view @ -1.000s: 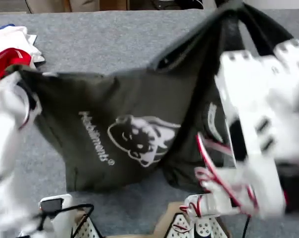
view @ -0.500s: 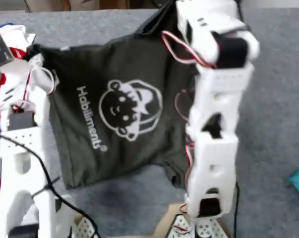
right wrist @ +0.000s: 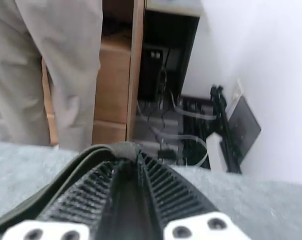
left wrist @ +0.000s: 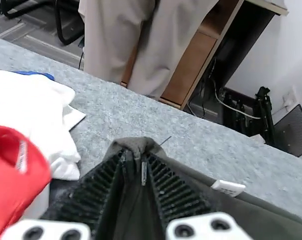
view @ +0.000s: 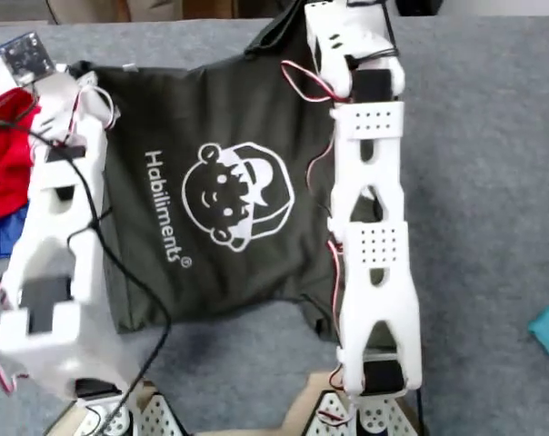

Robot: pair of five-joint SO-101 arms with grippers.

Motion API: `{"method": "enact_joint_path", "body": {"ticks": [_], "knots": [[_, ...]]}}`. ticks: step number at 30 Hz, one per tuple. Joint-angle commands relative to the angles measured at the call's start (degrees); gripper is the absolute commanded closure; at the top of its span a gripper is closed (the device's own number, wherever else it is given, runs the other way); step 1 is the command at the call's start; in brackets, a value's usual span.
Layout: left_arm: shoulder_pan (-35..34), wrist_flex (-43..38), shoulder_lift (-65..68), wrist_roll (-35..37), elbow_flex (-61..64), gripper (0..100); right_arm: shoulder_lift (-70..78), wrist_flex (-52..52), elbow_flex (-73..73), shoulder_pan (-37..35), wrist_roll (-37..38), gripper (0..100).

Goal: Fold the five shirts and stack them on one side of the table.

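The dark green shirt (view: 220, 227) is spread out, its far edge held up over the grey bench (view: 493, 182), print up. The left gripper (left wrist: 133, 156) is clenched on one far corner and the right gripper (right wrist: 125, 152) on the other (cloth bunched between each pair of jaws). The left arm (view: 61, 218) and right arm (view: 370, 182) lie stretched forward along its sides.

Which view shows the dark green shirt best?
The high view: the dark green shirt is spread out, print visible. In the wrist views, the left gripper and right gripper each pinch a small fold of it.
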Motion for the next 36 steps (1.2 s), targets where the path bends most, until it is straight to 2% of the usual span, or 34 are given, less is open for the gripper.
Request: {"method": "enact_joint_path", "body": {"ticks": [1, 8, 11, 15, 19, 25, 28, 32, 36], "knots": [[0.9, -1.1, 6.7, -0.3, -12.8, 98, 1.3, -10.5, -1.1, 1.2, 0.4, 99.5], [1.5, -0.1, 18.5, -0.4, -28.0, 98, 4.5, -22.7, -0.6, 1.4, 0.5, 99.5], [1.6, 5.7, 21.7, -0.4, -35.9, 98, 5.7, -25.8, -0.6, 1.5, 0.5, 99.5], [1.6, 13.5, 26.1, -0.4, -44.9, 98, 6.1, -24.0, -0.7, 1.5, 0.5, 99.5], [1.1, 22.2, 28.4, -0.4, -50.6, 98, 5.1, -17.7, -1.2, 1.5, 1.8, 99.4], [1.1, 46.2, 28.6, -0.4, -61.0, 98, -0.9, -1.8, -1.1, 1.3, 4.6, 99.4], [1.1, 55.5, 28.8, -0.4, -65.7, 98, -5.8, 10.8, -1.1, 1.5, 7.8, 99.4], [1.3, 64.4, 28.8, -5.7, -68.9, 98, -11.5, 24.8, -1.1, 1.1, 9.9, 99.4], [1.5, 71.9, 28.8, -8.4, -69.3, 98, -14.3, 31.3, -1.1, 1.4, 9.9, 99.4]]}}
